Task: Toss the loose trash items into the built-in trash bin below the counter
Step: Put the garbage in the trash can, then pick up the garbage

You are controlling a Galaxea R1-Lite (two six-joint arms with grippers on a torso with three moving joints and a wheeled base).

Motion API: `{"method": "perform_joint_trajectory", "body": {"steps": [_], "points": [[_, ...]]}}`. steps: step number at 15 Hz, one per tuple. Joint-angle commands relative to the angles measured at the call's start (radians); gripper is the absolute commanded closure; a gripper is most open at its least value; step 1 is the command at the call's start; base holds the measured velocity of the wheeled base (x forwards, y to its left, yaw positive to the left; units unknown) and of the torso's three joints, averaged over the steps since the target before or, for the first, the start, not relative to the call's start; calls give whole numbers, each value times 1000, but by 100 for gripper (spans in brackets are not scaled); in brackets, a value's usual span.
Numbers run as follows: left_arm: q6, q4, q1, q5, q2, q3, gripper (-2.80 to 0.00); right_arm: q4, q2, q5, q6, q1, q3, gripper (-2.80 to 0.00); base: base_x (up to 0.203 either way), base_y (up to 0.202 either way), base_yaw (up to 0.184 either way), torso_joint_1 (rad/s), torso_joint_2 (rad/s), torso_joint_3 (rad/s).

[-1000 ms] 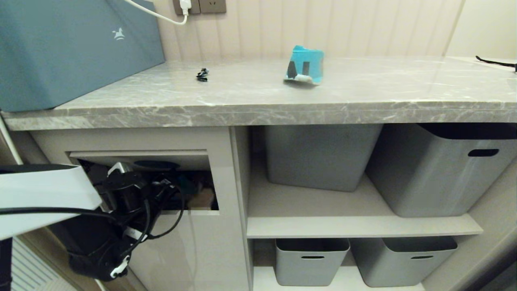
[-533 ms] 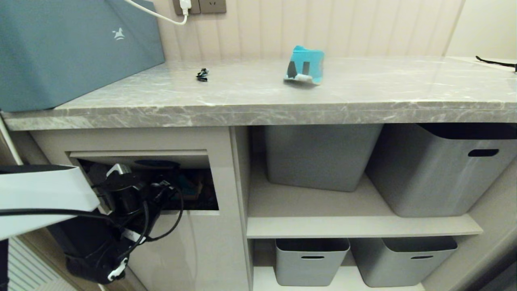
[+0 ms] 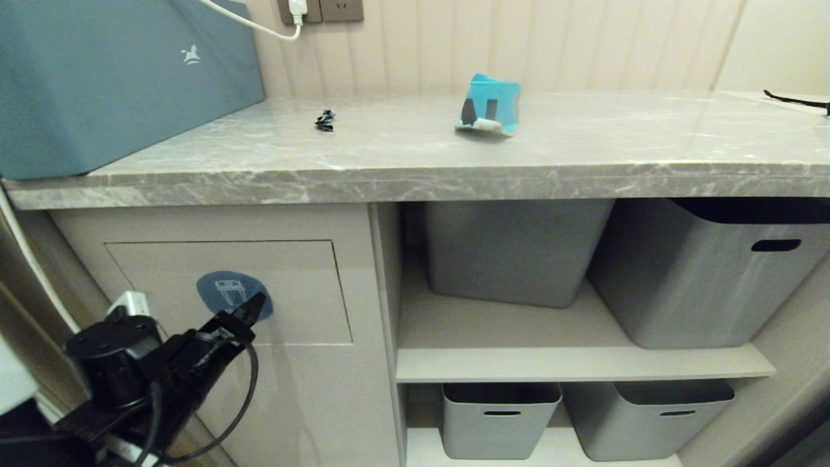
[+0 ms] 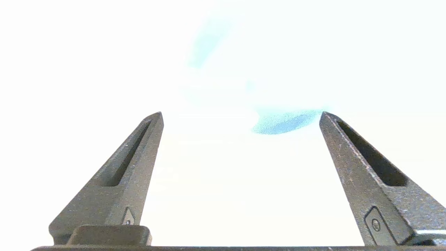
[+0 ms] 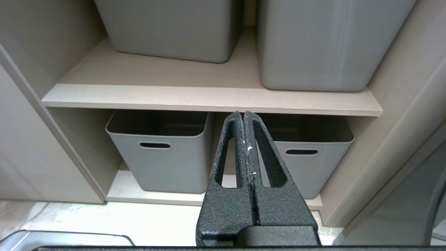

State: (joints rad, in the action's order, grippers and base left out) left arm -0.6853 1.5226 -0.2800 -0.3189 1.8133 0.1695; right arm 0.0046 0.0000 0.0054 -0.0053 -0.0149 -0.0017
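The counter (image 3: 415, 152) is seen running the whole width of the scene, its thick front edge overhanging the cabinet below. At its far left end a large grey-blue box (image 3: 117, 78) is being supported, with a white cable (image 3: 249, 23) leading from behind it up to a wall socket (image 3: 321, 9). Under the counter on the right, four grey tubs are being kept on two open shelves, the biggest one (image 3: 707, 272) at the right of the upper shelf (image 3: 583, 363). Under the counter on the left, the trash bin flap (image 3: 292, 285) is shown lying flush with its beige panel, and the blue oval sticker (image 3: 227, 292) is partly covered by a fingertip. The left gripper (image 3: 243, 311) is being held low at the near left, just in front of that sticker; in the left wrist view its jaws are spread wide with nothing between them, the fingers (image 4: 132, 167) framing a washed-out bright surface. The right gripper (image 5: 244, 120) is parked low before the lower tubs, its jaws pressed together on nothing. One turquoise cardboard scrap (image 3: 489, 105) with dark markings is lying on the far middle of the counter, well apart from the bin, and a small black object (image 3: 324, 120) is lying to its left.
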Motion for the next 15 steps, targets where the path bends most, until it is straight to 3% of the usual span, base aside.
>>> {"method": "perform_joint_trajectory", "body": {"steps": [1,3,4,7,8,10,12,13,15], "points": [[-1,5,-2,0,-197,-101,-280,0,0,1,-1,0,0,0,0,0,0,0,0,0],[23,-61,2,4,-370,-139,-280,0,0,1,-1,0,0,0,0,0,0,0,0,0],[43,-124,4,10,-457,-143,0,0,0,1,-1,0,0,0,0,0,0,0,0,0],[134,-333,45,64,-675,-138,0,0,0,1,-1,0,0,0,0,0,0,0,0,0],[177,-362,103,115,-707,-137,0,0,0,1,-1,0,0,0,0,0,0,0,0,0],[267,-504,208,307,-812,-109,0,0,0,1,-1,0,0,0,0,0,0,0,0,0],[402,-804,272,478,-929,-32,0,0,0,1,-1,0,0,0,0,0,0,0,0,0],[471,-918,286,525,-983,7,0,0,0,1,-1,0,0,0,0,0,0,0,0,0],[566,-1034,297,565,-1084,40,0,0,0,1,-1,0,0,0,0,0,0,0,0,0]]}}
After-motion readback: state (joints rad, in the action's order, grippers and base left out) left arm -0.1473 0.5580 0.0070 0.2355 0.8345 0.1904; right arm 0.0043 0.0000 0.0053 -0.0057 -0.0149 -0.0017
